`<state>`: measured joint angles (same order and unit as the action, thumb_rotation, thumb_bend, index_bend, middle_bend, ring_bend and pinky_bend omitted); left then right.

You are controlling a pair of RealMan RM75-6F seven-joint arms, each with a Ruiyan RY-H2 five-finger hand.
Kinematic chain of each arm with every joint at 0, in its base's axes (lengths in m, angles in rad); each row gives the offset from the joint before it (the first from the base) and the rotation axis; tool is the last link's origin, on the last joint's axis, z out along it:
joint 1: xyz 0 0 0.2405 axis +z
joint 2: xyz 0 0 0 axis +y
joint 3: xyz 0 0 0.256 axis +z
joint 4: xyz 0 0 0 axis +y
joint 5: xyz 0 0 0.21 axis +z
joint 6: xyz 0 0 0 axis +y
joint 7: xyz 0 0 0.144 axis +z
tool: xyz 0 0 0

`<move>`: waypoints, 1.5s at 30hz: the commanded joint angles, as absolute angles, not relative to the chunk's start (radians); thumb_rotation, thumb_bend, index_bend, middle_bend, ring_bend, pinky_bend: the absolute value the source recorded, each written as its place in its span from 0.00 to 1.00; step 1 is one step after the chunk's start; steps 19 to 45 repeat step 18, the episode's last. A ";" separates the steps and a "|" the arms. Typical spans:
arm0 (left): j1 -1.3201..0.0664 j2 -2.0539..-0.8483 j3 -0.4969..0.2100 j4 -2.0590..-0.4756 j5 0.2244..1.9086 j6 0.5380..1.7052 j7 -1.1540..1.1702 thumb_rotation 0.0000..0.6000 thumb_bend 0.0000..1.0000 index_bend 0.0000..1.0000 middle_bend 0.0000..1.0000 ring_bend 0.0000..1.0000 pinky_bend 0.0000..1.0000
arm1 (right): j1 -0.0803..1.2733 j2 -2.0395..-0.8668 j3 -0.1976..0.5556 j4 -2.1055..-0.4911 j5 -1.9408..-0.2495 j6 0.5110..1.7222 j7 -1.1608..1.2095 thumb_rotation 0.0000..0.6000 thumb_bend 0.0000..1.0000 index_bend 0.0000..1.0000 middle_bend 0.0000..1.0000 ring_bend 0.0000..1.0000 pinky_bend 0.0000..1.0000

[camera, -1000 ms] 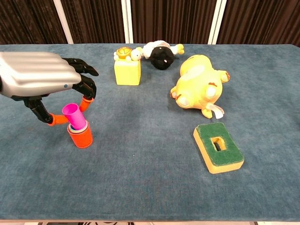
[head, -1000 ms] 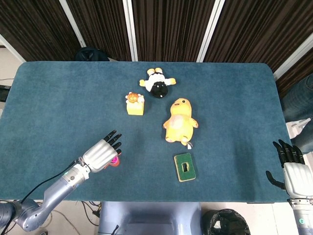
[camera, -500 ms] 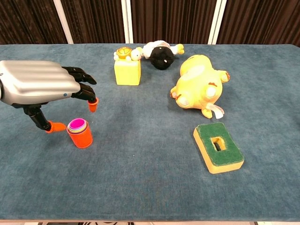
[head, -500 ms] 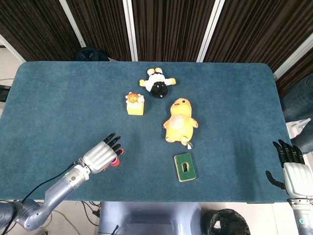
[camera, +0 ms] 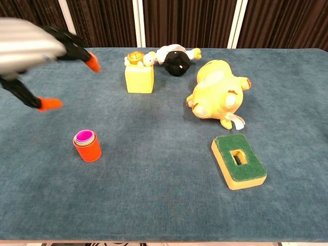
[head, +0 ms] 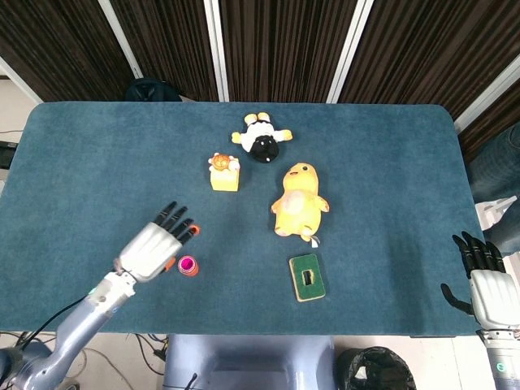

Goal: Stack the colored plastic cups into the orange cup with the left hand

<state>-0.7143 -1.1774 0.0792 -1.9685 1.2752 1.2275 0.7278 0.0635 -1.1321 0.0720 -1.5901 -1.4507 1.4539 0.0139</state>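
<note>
The left hand (head: 153, 249) has lifted off the orange cup (camera: 87, 147), fingers spread and holding nothing, where half a second ago it hovered just over the nested cups. That stack stands alone near the worktop's (head: 97, 162) front-left edge. Further right lie a yellow block (camera: 139, 78), a yellow plush duck (camera: 218, 95) and a green sponge (camera: 239, 161); the right hand (head: 486, 280) rests spread beyond the right edge.

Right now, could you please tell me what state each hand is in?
Left hand: open, fingers spread, holding nothing, apart from the stacked plastic cups in the orange cup.
Right hand: holding nothing; fingers look loosely extended, open.
</note>
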 commanded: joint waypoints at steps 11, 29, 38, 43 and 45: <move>-0.256 -1.258 0.166 -1.667 1.391 1.689 0.339 1.00 0.28 0.12 0.06 0.00 0.00 | 0.063 -1.136 0.069 -1.593 -1.457 1.457 -0.001 1.00 0.37 0.06 0.04 0.07 0.04; -0.230 -1.250 0.140 -1.625 1.407 1.671 0.226 1.00 0.28 0.09 0.05 0.00 0.00 | 0.064 -1.136 0.069 -1.594 -1.458 1.456 -0.005 1.00 0.37 0.06 0.04 0.07 0.04; -0.230 -1.250 0.140 -1.625 1.407 1.671 0.226 1.00 0.28 0.09 0.05 0.00 0.00 | 0.064 -1.136 0.069 -1.594 -1.458 1.456 -0.005 1.00 0.37 0.06 0.04 0.07 0.04; -0.230 -1.250 0.140 -1.625 1.407 1.671 0.226 1.00 0.28 0.09 0.05 0.00 0.00 | 0.064 -1.136 0.069 -1.594 -1.458 1.456 -0.005 1.00 0.37 0.06 0.04 0.07 0.04; -0.230 -1.250 0.140 -1.625 1.407 1.671 0.226 1.00 0.28 0.09 0.05 0.00 0.00 | 0.064 -1.136 0.069 -1.594 -1.458 1.456 -0.005 1.00 0.37 0.06 0.04 0.07 0.04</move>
